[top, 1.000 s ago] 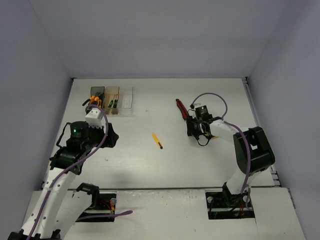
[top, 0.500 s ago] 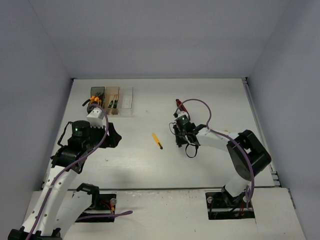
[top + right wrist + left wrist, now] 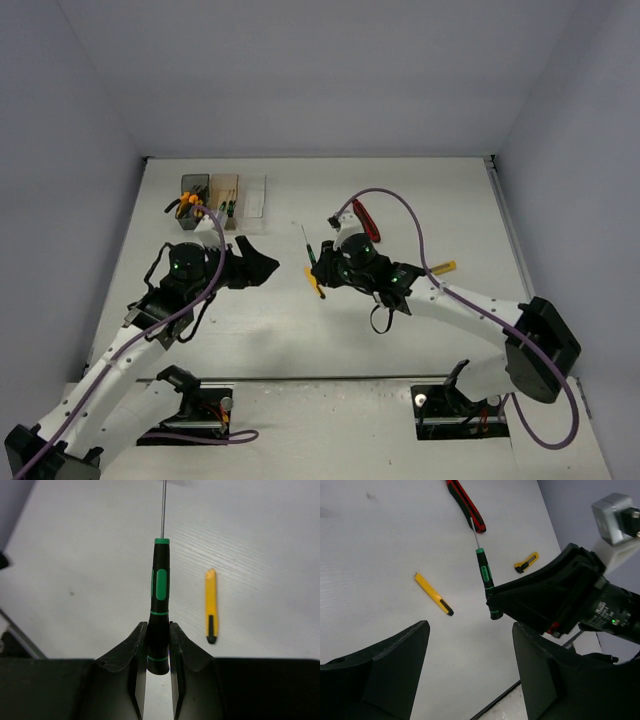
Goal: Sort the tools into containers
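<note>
My right gripper [image 3: 158,630] is shut on the butt of a black-and-green screwdriver [image 3: 160,582], whose thin shaft points away from the jaws. In the top view that gripper [image 3: 318,266] hangs over mid-table, the screwdriver [image 3: 306,243] pointing to the back. A long yellow utility knife [image 3: 211,605] lies just left of the jaws [image 3: 317,289]. My left gripper [image 3: 470,625] is open and holds nothing; it faces the right gripper from the left [image 3: 255,265]. The dark grey bin [image 3: 194,186], the amber bin [image 3: 225,188] and the clear bin [image 3: 256,195] stand at the back left.
A red-handled tool [image 3: 362,218] lies behind the right gripper, also in the left wrist view [image 3: 466,502]. A short yellow-and-black knife [image 3: 443,267] rests to the right. Orange-handled pliers [image 3: 185,204] stick out of the dark bin, and green screwdrivers [image 3: 228,208] out of the amber one.
The right arm swung left from the right half of the table to its middle, and its jaws closed; the screwdriver now shows in them. The left gripper moved from the bins toward the centre.
</note>
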{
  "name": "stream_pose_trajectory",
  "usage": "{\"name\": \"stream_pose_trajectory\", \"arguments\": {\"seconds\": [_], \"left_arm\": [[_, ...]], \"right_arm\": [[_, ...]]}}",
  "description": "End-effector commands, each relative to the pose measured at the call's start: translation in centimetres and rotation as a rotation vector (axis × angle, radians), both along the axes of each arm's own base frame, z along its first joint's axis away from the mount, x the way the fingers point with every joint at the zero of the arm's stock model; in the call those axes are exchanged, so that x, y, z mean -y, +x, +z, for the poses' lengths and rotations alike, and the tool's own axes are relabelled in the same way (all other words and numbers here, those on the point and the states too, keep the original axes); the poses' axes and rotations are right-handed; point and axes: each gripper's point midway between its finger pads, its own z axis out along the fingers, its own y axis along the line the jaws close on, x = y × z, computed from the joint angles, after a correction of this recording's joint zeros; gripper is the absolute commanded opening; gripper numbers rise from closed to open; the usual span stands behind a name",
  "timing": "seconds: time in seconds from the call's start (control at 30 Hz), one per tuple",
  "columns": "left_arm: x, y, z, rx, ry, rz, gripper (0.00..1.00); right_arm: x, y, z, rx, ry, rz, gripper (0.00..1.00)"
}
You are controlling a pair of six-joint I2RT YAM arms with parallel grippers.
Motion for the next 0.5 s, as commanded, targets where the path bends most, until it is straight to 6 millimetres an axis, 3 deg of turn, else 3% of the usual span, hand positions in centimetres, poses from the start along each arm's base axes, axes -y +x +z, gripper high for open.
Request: {"name": "stream_pose_trajectory", "arguments": {"seconds": [0.0,0.3,0.47], "left_arm": [[2.6,2.6,5.1,0.133,-0.12,0.028,0.65],[5.5,4.1,5.3,0.153,-0.076,0.019,0.64],[6.1,4.9,3.8,0.121,-0.03,0.049,0.6]], "right_arm": [[-2.8,-1.0,6.2,0.114,0.272,0.07,0.0],[-4.1,-2.8,8.6,0.17,0.354,0.151,0.0],[-4.2,-3.0,8.8,0.174,0.366,0.164,0.0]]}}
